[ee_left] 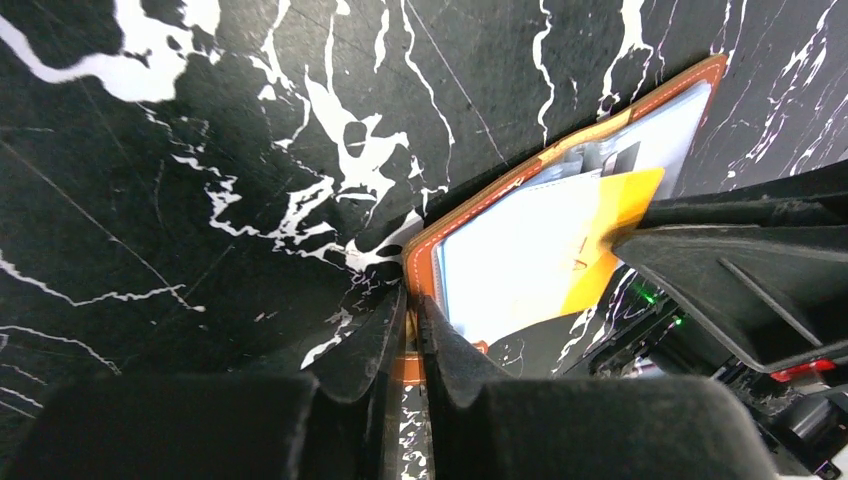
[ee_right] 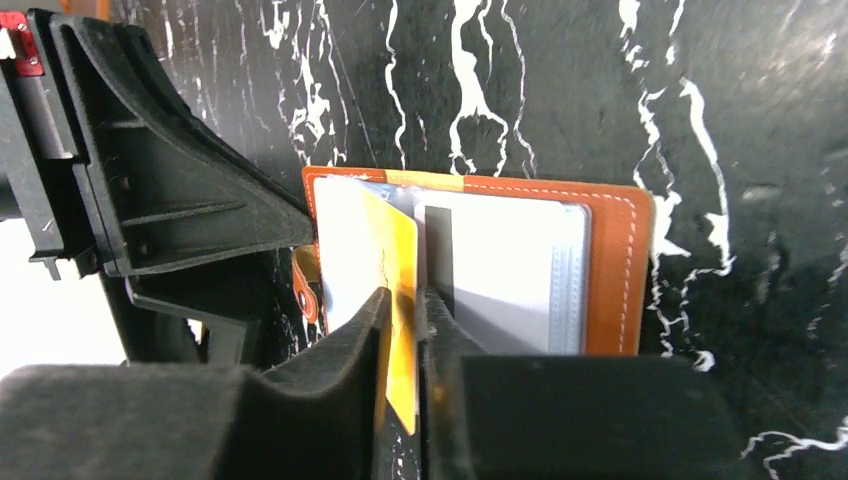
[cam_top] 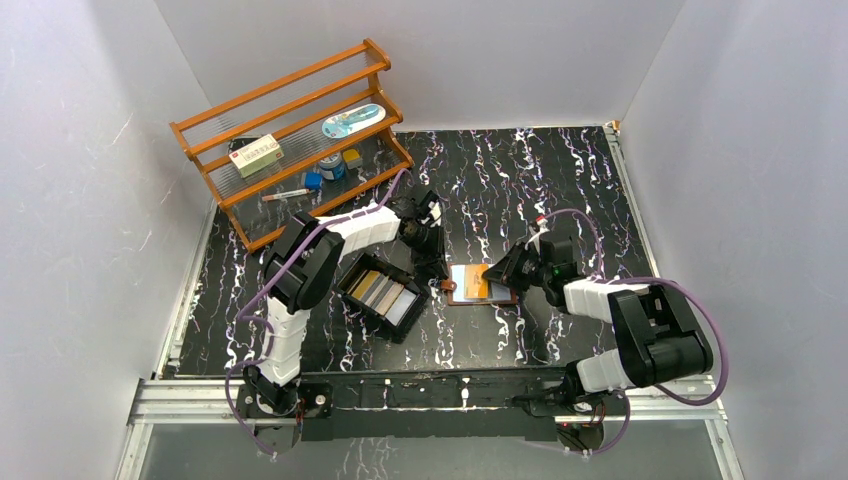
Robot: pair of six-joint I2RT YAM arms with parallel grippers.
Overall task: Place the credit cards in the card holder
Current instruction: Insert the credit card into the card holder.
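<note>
Slotting step: my right end effector (ee_right: 403,305) pinches the gold card (ee_right: 395,250) entering the card holder (ee_right: 612,270); left end effector (ee_left: 412,312) clamps its edge (ee_left: 407,368). Next, push deeper.

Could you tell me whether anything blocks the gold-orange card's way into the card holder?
Nothing visible does: the gold-orange card already overlaps the open card holder; the left gripper pinches only its edge, aside from the card's path.
</note>
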